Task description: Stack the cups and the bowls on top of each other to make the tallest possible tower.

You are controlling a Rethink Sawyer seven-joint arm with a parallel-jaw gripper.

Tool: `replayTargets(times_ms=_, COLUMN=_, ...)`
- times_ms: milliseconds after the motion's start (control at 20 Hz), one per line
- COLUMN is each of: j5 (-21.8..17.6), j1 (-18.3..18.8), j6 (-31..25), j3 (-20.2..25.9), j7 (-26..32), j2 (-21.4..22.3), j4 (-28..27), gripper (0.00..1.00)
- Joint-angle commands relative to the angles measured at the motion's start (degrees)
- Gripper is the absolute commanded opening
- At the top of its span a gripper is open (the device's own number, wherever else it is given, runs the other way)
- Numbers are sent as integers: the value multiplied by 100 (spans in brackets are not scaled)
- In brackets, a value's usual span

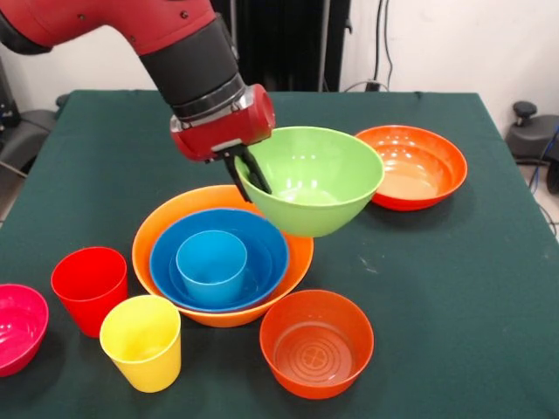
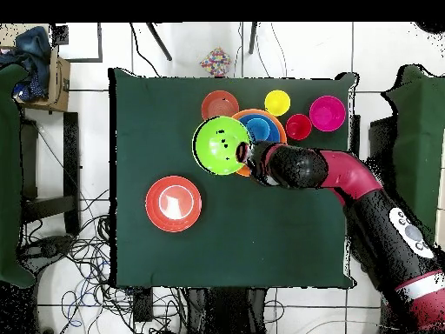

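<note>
My gripper (image 1: 249, 179) is shut on the near-left rim of the lime green bowl (image 1: 314, 179) and holds it tilted above the table, beside and partly over the tower. The tower is the pale orange bowl (image 1: 155, 231) with the blue bowl (image 1: 262, 243) nested in it and the light blue cup (image 1: 211, 264) upright inside. In the overhead view the green bowl (image 2: 219, 143) covers the left of the orange bowl (image 2: 280, 122), with the gripper (image 2: 246, 152) at its right rim. The red cup (image 1: 89, 286) and yellow cup (image 1: 141, 340) stand upright at the front left.
A magenta bowl (image 1: 17, 325) sits at the left edge. A red-orange bowl (image 1: 316, 342) stands in front of the tower. A wider red-orange bowl (image 1: 412, 164) lies at the back right, just behind the held green bowl.
</note>
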State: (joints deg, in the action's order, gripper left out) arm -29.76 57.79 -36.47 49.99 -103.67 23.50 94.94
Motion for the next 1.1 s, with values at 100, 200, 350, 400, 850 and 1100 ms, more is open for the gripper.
replayTargets(times_ms=100, j5=-531, j1=-90, j6=-808, j3=-28, j7=1956, j2=-427, j4=-137, gripper=0)
replayTargets(times_ms=200, j5=-557, j1=-7, j6=-920, j3=-16, j7=1996, j2=-382, j4=-102, gripper=0)
replayTargets(times_ms=350, j5=-578, j1=138, j6=-1103, j3=6, j7=2075, j2=-300, j4=-30, gripper=0)
replayTargets(times_ms=400, j5=-577, j1=192, j6=-1166, j3=16, j7=2118, j2=-272, j4=-1, gripper=0)
replayTargets(times_ms=850, j5=-283, j1=969, j6=-1678, j3=582, j7=2481, j2=220, j4=387, gripper=0)
replayTargets(times_ms=1100, j5=-283, j1=1097, j6=-1977, j3=652, j7=2518, j2=205, j4=152, gripper=0)
